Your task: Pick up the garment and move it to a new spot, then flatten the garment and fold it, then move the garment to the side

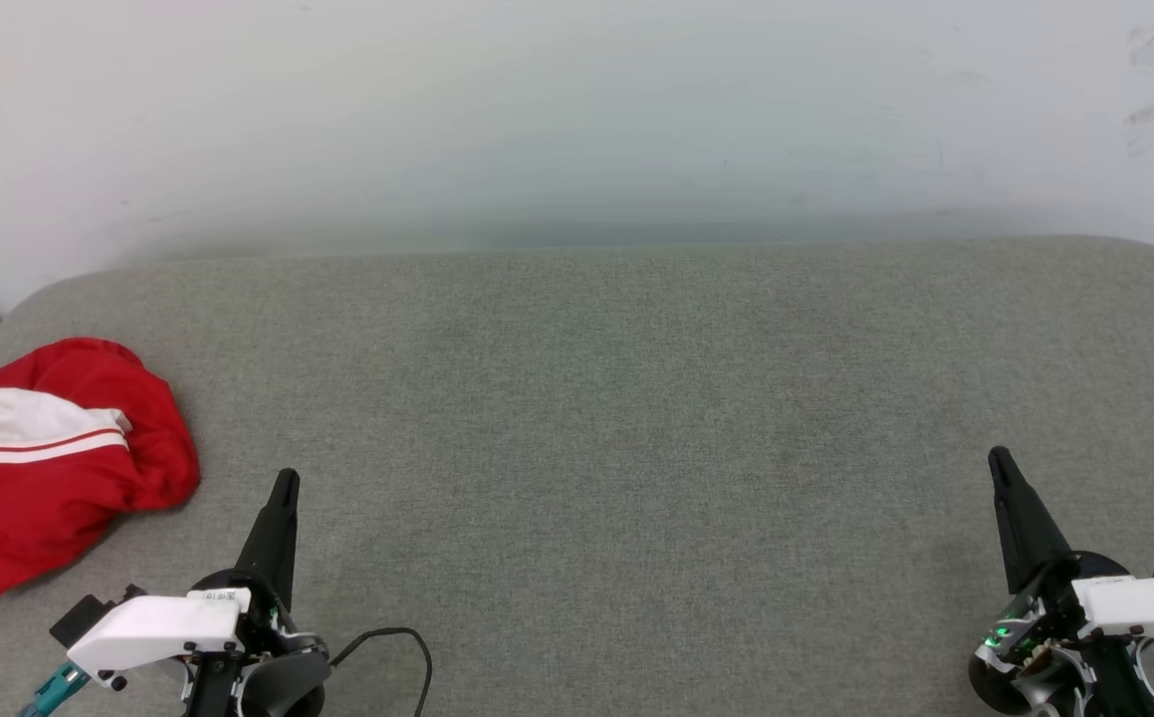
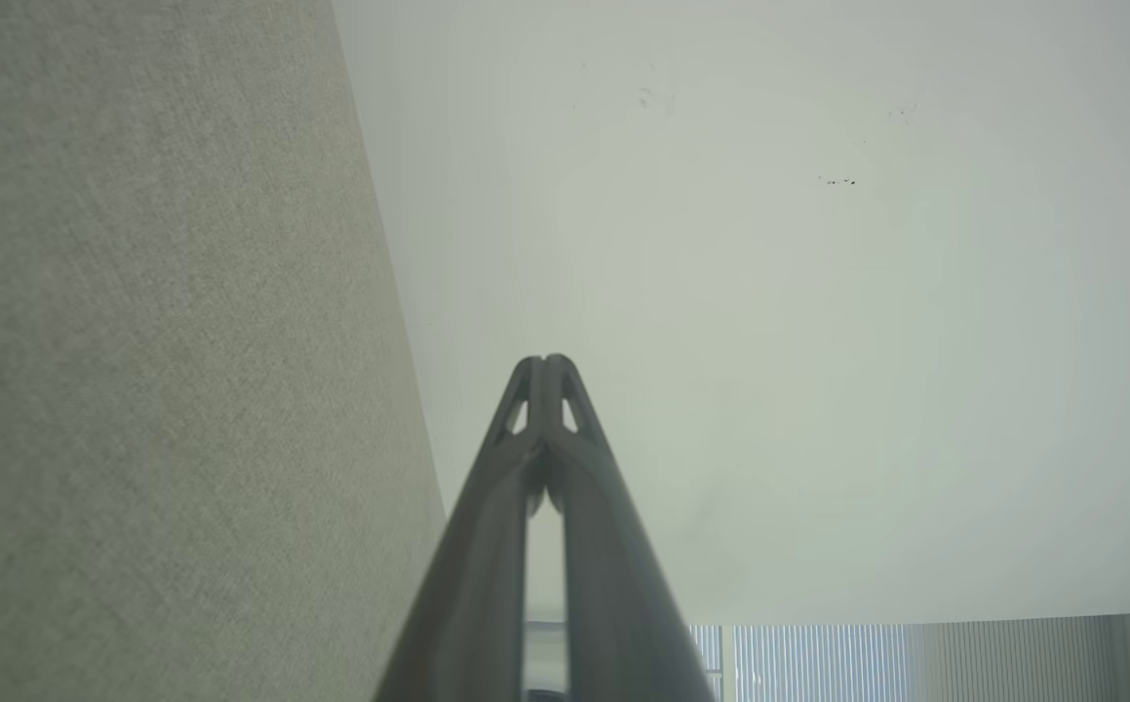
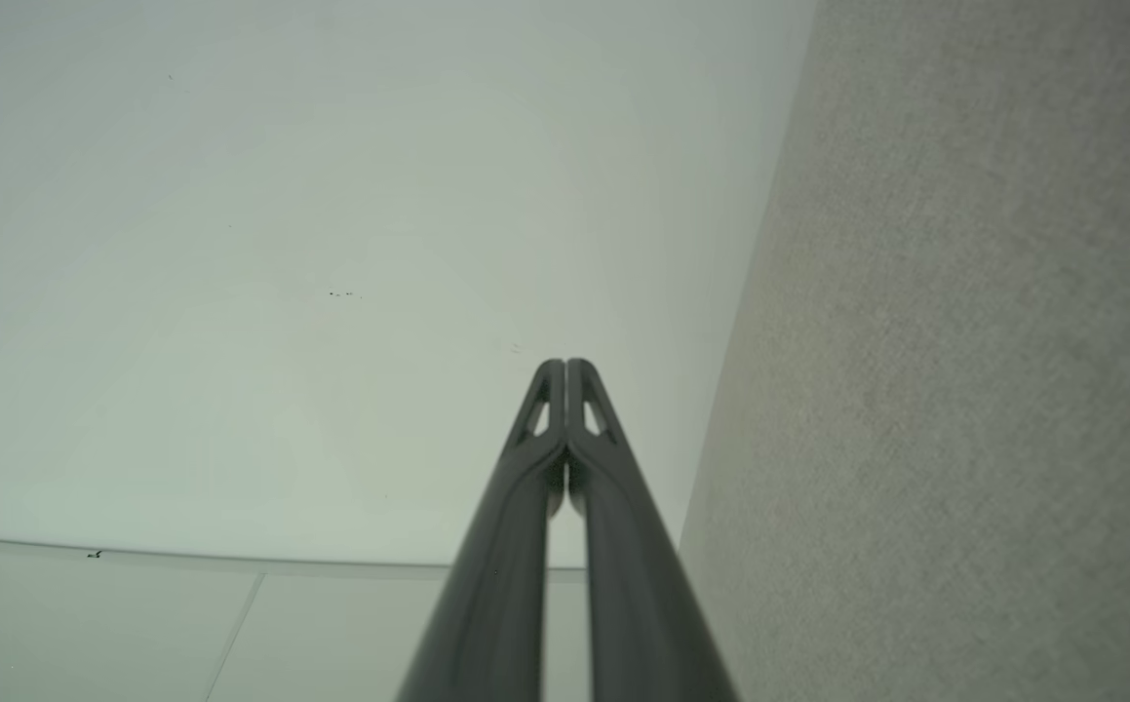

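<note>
Plainly, no pickup begun yet. Note the red jersey T-shirt [image 1: 49, 458] bunched in a heap at the left edge of the grey upholstered cushion [image 1: 636, 398], white sleeve uppermost, partly cut off by the head view's border and perhaps hanging over the side. Note the left gripper [image 1: 283, 486] near it but not touching, clenched tip to tip on nothing. Likewise the right gripper [image 1: 1001, 460], well apart at the far right, pressed closed and empty.

Likely trouble from here:
- Reaching in without first parting the jaws, and so merely shoving the heap off the cushion.
- Pinching one loose layer, then dragging rather than lifting.
- Snagging the slack black cable [image 1: 407, 647] by the left wrist.
- Trapping a sleeve underneath while spreading flat.
</note>
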Robot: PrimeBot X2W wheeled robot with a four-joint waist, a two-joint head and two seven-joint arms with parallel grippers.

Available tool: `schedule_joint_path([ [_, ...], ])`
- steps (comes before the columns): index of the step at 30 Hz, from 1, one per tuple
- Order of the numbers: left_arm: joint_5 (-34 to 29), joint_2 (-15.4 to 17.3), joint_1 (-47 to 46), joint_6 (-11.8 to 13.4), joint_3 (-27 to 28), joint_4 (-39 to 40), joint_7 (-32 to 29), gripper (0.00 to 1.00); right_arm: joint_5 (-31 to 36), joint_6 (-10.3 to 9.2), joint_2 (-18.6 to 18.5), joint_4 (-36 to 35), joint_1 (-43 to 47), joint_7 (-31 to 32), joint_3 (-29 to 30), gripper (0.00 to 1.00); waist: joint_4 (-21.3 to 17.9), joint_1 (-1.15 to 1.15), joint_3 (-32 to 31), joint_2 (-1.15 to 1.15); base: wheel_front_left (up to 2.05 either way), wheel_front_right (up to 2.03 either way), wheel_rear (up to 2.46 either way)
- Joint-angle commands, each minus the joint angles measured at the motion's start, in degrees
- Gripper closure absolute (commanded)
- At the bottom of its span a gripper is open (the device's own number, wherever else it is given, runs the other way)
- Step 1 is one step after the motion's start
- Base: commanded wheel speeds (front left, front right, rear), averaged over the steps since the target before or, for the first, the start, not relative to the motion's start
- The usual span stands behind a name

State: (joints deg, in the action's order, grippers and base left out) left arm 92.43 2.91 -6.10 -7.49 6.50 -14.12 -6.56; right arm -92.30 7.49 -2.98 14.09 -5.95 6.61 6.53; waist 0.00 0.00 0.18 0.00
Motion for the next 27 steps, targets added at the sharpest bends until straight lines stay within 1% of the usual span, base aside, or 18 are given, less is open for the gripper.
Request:
schedule_joint_path([
  [1, 0.0, 0.0, -0.4, -0.1, 0.1, 0.0, -0.1, 1.00, -0.2, 0.00, 0.2, 0.0, -0.7, 0.0, 0.0, 1.00, 0.0, 0.00, 0.0, 0.00, 0.00, 0.00, 0.00],
  [27, 0.0, 0.0, -0.4, -0.1, 0.1, 0.0, -0.1, 1.00, -0.2, 0.00, 0.2, 0.0, -0.7, 0.0, 0.0, 1.00, 0.0, 0.00, 0.0, 0.00, 0.00, 0.00, 0.00],
])
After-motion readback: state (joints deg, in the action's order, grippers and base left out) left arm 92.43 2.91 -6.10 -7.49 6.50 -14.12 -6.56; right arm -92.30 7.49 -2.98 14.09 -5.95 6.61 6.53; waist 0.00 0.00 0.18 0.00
